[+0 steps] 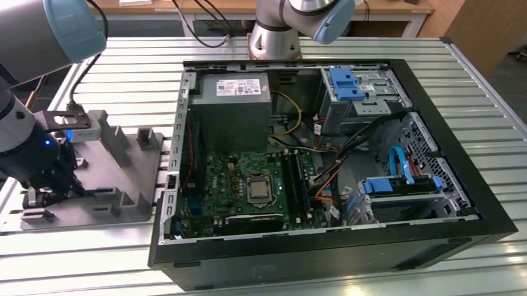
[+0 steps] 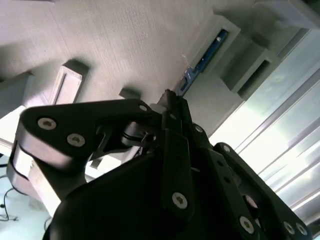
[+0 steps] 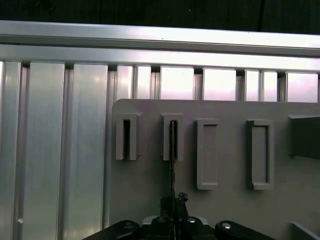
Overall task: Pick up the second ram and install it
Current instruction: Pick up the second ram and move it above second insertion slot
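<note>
1. We see the end effector low over the gray tray, at the exterior view's left, well apart from the open computer case.
2. In both wrist views its fingers are drawn together on a thin dark strip, so we judge it closed on the second ram.
3. The second ram stands edge-on in its slot in the gray tray. In the second wrist view its bluish edge runs along the slot up to the fingertips.
4. We judge the step in hand to be the pick-up. The ram sits in a narrow slot, so it should come out straight along the slot walls, without twist or tilt. The grip should stay centred on the stick, since a slim board can bind or flex if it is pulled askew.
5. The neighbouring slot lies just beside it, and the tray's upright blocks rise nearby. We would keep the fingers clear of both.
6. The tray rests on the ribbed metal desk.
7. Inside the case, the motherboard lies flat, with loose cables just beside it. These could crowd any approach there.
</note>
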Motion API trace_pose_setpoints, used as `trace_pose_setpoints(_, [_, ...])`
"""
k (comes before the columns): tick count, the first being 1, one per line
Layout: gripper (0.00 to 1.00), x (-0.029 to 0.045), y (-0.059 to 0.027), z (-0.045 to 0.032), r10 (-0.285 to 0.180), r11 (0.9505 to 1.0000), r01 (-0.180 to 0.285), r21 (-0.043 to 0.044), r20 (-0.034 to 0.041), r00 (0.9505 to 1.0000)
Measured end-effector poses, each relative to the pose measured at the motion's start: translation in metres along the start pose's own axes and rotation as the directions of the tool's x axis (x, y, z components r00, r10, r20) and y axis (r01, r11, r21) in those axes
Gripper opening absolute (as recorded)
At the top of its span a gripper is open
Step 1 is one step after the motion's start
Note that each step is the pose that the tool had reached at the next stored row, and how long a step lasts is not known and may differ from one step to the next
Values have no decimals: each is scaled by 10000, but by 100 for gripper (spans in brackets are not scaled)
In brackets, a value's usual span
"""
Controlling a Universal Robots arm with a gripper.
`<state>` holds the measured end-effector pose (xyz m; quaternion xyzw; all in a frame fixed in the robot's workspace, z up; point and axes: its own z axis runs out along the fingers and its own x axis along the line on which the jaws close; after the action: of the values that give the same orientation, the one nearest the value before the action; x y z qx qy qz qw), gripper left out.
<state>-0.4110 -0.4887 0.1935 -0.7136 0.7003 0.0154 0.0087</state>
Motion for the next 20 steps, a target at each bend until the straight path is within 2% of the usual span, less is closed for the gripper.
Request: trace_pose_setpoints(20, [14, 0, 0, 9, -1, 10000, 1, 1, 0, 10000])
